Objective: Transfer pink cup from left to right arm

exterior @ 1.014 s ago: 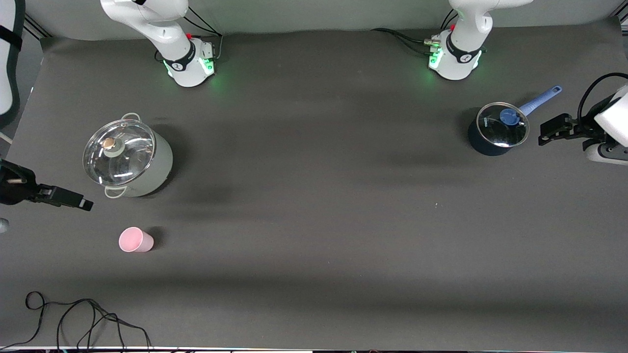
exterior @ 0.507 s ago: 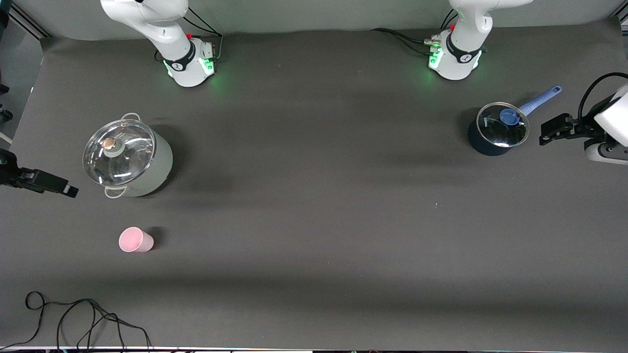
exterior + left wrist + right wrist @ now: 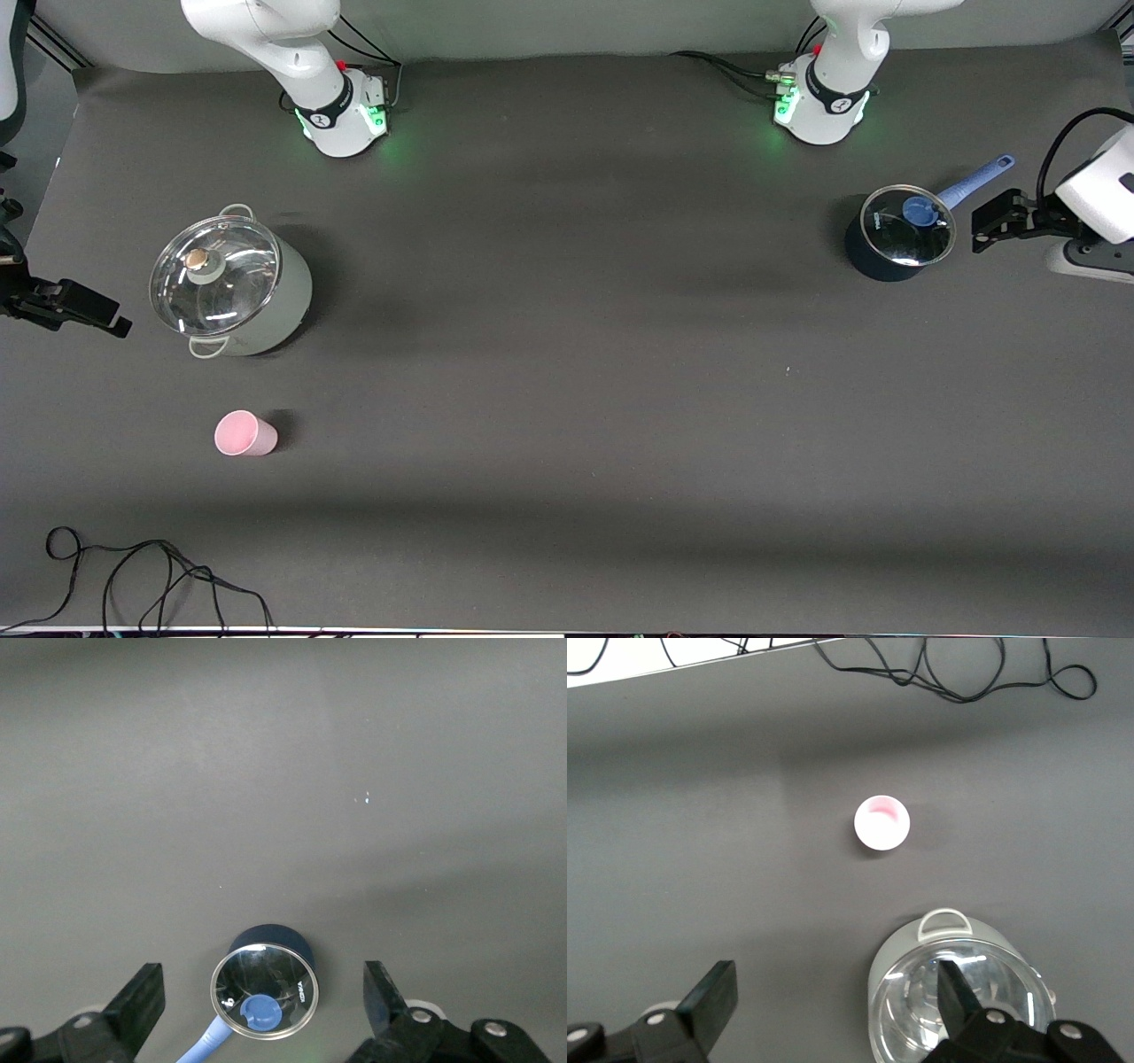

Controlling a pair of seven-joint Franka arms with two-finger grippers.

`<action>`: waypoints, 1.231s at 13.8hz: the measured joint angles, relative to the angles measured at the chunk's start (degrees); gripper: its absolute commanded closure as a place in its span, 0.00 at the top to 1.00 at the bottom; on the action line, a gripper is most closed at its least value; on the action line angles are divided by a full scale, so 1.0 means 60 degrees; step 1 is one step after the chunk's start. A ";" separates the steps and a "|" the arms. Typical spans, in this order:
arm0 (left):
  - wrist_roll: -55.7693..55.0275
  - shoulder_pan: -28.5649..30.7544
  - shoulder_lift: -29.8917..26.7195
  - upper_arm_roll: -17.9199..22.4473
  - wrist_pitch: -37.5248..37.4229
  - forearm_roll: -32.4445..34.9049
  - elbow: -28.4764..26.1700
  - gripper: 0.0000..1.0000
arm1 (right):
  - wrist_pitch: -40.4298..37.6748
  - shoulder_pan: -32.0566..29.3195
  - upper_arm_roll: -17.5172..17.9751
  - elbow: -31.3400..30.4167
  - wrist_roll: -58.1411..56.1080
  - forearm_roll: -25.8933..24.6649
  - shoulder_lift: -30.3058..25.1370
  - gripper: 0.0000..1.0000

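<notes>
Both arms cut off at frame edges. Pink cup [image 3: 244, 434] upright on surface [image 3: 567, 372], empty, nearer camera than lidded grey pot [image 3: 232, 292]. Left gripper [image 3: 985, 232] beside lidded blue saucepan [image 3: 897, 234], jaws wide, holding nothing. Right gripper [image 3: 111, 321] beside grey pot, jaws wide, holding nothing.

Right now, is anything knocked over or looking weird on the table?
Nothing is knocked over. The pink cup stands upright, and both pots, the big pot and the small blue pot, have lids on. Only a loose black cable lies tangled at the table's edge.
</notes>
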 measured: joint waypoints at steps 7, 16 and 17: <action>-0.0067 0.0000 0.0001 -0.0086 -0.0182 0.0056 0.0003 1.00 | -0.0003 -0.1093 0.1304 -0.0460 0.0000 -0.0145 -0.0522 1.00; -0.0070 0.0027 0.0001 -0.0036 -0.0247 0.0067 0.0003 1.00 | -0.0028 -0.0923 0.1416 -0.0498 -0.0024 -0.0358 -0.0552 1.00; -0.0070 0.0027 0.0001 -0.0036 -0.0248 0.0067 0.0003 1.00 | -0.0127 -0.0922 0.1416 -0.0498 -0.0137 -0.0403 -0.0575 1.00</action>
